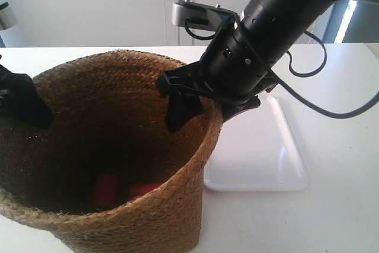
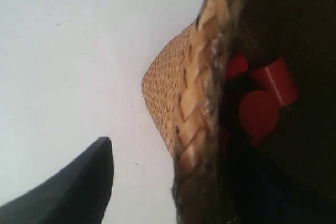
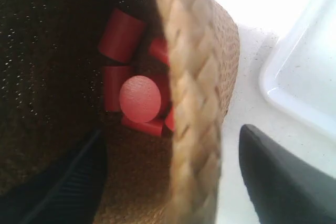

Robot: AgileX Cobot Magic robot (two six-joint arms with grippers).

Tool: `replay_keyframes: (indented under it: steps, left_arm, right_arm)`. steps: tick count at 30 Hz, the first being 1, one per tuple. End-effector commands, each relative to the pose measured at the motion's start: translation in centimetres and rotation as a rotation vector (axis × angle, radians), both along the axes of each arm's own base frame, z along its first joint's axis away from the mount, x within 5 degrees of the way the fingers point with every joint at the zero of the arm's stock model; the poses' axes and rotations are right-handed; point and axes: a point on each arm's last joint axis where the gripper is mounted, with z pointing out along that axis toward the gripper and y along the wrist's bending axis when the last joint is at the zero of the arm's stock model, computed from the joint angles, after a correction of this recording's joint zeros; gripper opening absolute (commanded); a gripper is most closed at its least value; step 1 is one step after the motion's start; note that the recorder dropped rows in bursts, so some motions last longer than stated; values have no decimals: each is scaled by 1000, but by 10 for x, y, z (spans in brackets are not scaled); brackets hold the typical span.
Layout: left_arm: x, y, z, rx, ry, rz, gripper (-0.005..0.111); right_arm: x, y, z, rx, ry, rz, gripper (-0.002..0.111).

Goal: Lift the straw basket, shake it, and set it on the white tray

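The straw basket (image 1: 112,146) stands on the white table, with several red cylinders (image 1: 106,191) lying at its bottom. My right gripper (image 1: 204,117) is open and straddles the basket's rim (image 3: 189,103): one finger (image 3: 73,182) is inside, the other finger (image 3: 278,177) outside, and both are apart from the straw. At the opposite rim sits my left gripper (image 1: 26,108). Its outer finger (image 2: 79,187) stands well clear of the rim (image 2: 202,129), and its inner finger is lost in the dark interior. The white tray (image 1: 266,164) lies beside the basket, under the right arm.
A black cable (image 1: 331,111) loops from the right arm over the tray's far side. White cabinet doors (image 1: 118,4) close the scene behind the table. Bare white tabletop (image 1: 343,217) spreads right of the tray.
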Motion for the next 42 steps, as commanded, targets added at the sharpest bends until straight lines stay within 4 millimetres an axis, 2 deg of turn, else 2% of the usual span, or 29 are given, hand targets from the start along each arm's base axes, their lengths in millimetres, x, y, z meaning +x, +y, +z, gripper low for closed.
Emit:
replay_keyframes:
  steps: [1,9,16,18,22,27,31,32,34,35,37,40,42]
  left_arm:
    - [-3,-3,0,-21,12,-12,66]
    - [-5,-5,0,-34,38,-24,66]
    - [-5,-9,3,-86,19,-48,66]
    - [-5,-9,3,-86,19,-48,63]
    - [-5,-9,3,-86,20,-49,45]
    - [-1,-8,5,-81,-22,-30,2]
    - [-8,-9,20,-88,-94,-18,0]
    - [-15,-8,34,-93,-193,9,0]
    - [-29,-9,57,-140,-343,50,0]
    - [-34,-10,63,-152,-381,59,0]
    - [-45,-10,69,-172,-438,74,0]
    - [-44,-10,65,-155,-464,62,0]
    - [-41,-13,66,-148,-499,41,0]
  right_arm:
    - [8,4,-7,-1,-18,-3,66]
    - [9,4,-13,-18,17,0,65]
    - [8,2,-14,-41,27,7,57]
    - [8,2,-14,-41,27,8,51]
    - [10,2,-14,-39,3,-1,32]
    - [13,3,-12,-33,-30,-12,0]
    - [5,-3,10,-44,-157,-10,0]
    - [-4,-9,31,-42,-261,-16,0]
    - [-18,-17,53,-21,-369,-42,0]
    - [-23,-20,57,-16,-386,-43,0]
    - [-29,-24,55,-2,-416,-57,0]
    - [-27,-25,29,-6,-444,-84,0]
    - [-26,-27,20,-19,-460,-87,0]
